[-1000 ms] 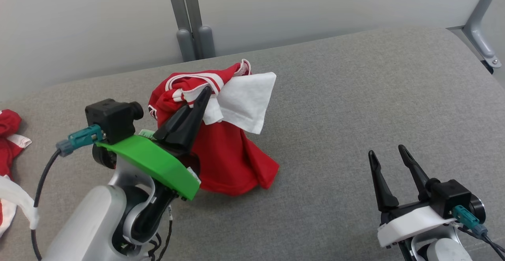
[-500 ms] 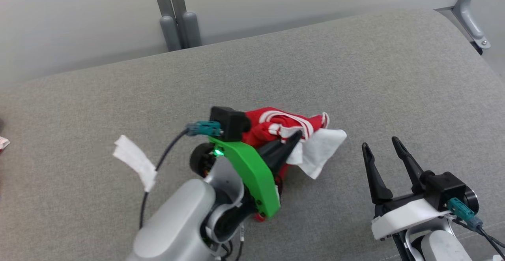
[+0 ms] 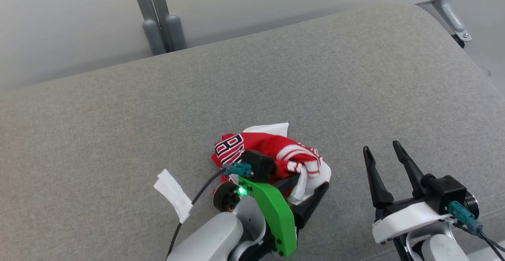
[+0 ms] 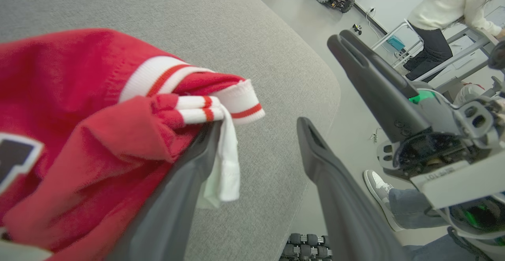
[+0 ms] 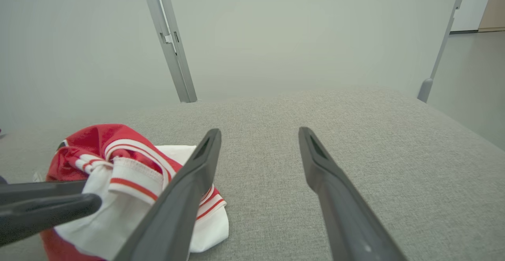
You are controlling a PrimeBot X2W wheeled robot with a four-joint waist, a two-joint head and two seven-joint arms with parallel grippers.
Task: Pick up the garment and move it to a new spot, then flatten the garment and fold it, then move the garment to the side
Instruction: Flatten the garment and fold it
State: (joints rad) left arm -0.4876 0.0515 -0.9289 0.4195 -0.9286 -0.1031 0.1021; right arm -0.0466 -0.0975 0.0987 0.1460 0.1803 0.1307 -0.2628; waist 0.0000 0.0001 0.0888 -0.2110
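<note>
Fingers of left gripper spread wide, one touching garment.

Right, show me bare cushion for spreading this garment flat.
Bare: the grey fabric cushion left of the crumpled red and white garment, back to the metal posts; also behind it toward the far right corner. Crowded: near edge, between left end effector and right end effector.

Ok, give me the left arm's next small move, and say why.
Probably draw the left gripper back and clear: its jaws stand open, yet the crumpled shirt drapes over one finger. The shirt lies bunched on the grey cushion, so freeing the finger likely comes before flattening.
</note>
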